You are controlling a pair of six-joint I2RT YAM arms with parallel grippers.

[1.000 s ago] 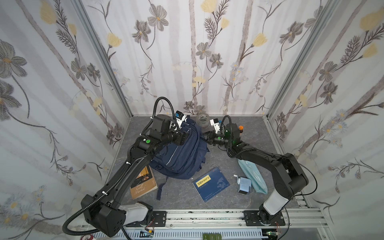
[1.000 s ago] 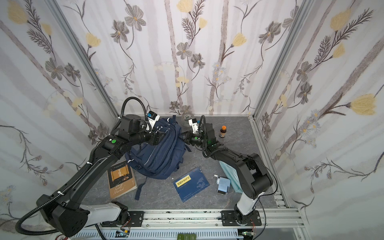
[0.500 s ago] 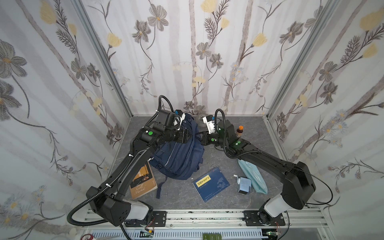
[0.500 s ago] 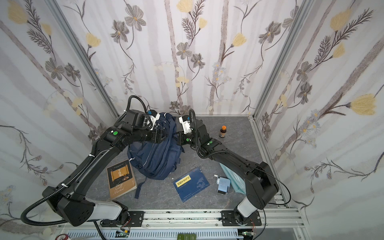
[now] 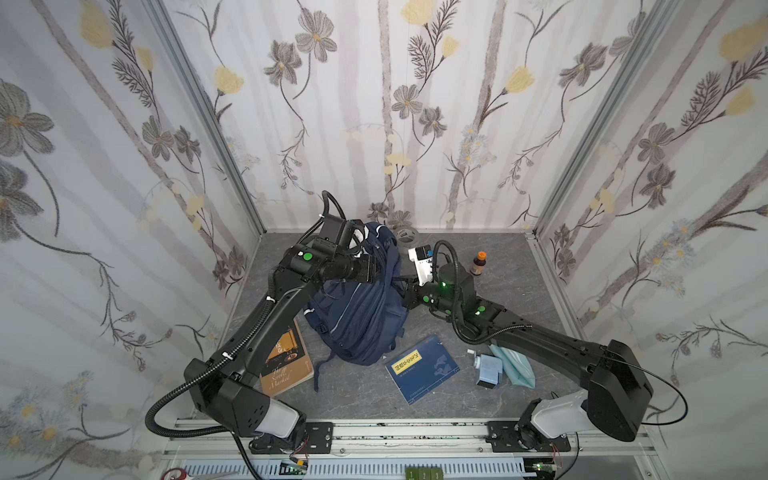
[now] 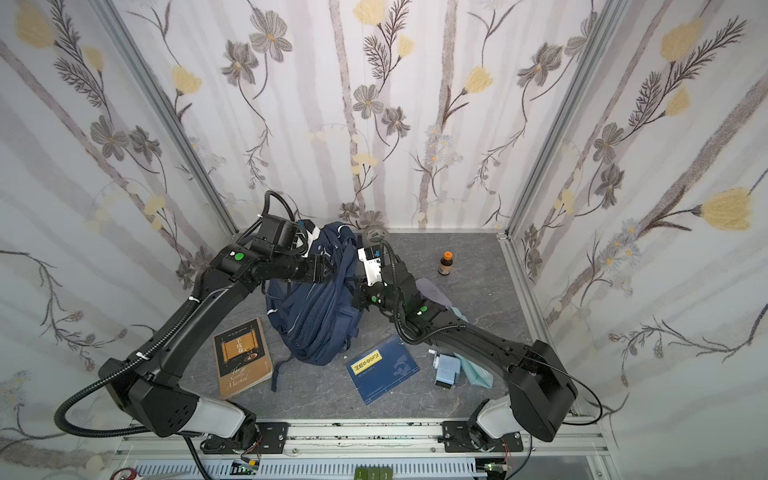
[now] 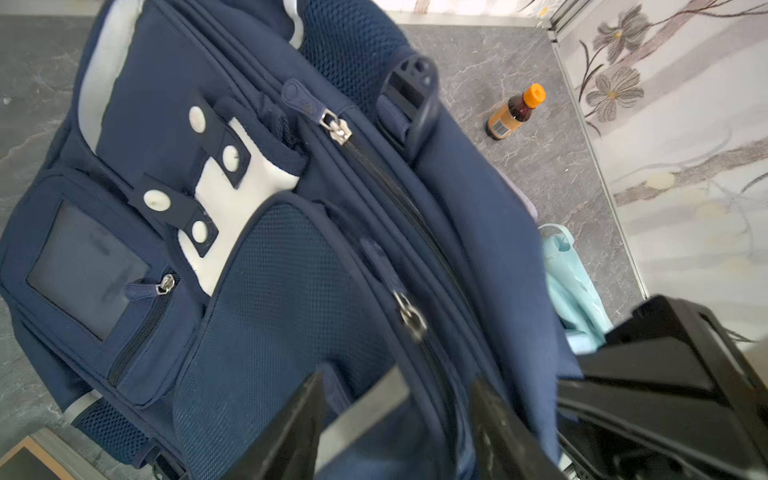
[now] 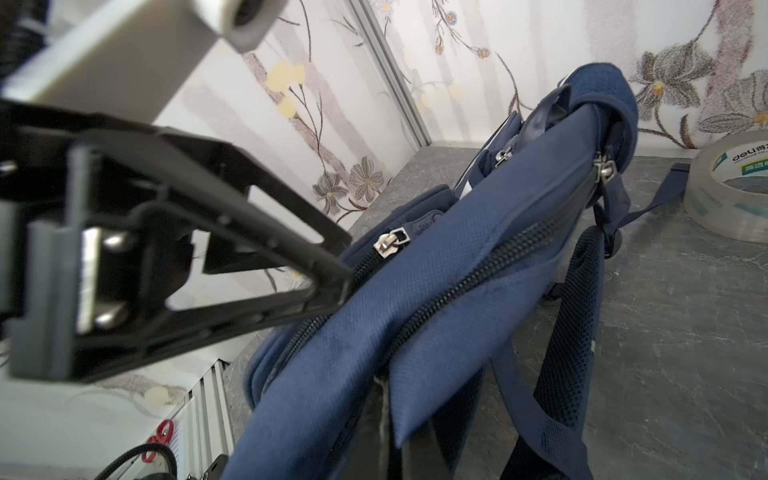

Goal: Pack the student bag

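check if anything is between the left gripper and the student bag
Nothing visible does. In the left wrist view the left gripper is right at the student bag, its jaws apart on either side of a fold of the bag's navy fabric beside the zip.

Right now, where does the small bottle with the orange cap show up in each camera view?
In a top view: bottle stands at the back, right of the bag.
In a top view: same spot, right of the bag and apart from it.
Left wrist: bottle shows beyond the bag, not touching it.
Right wrist: not in it.
Shared landmark: the bag, seen in all four views.
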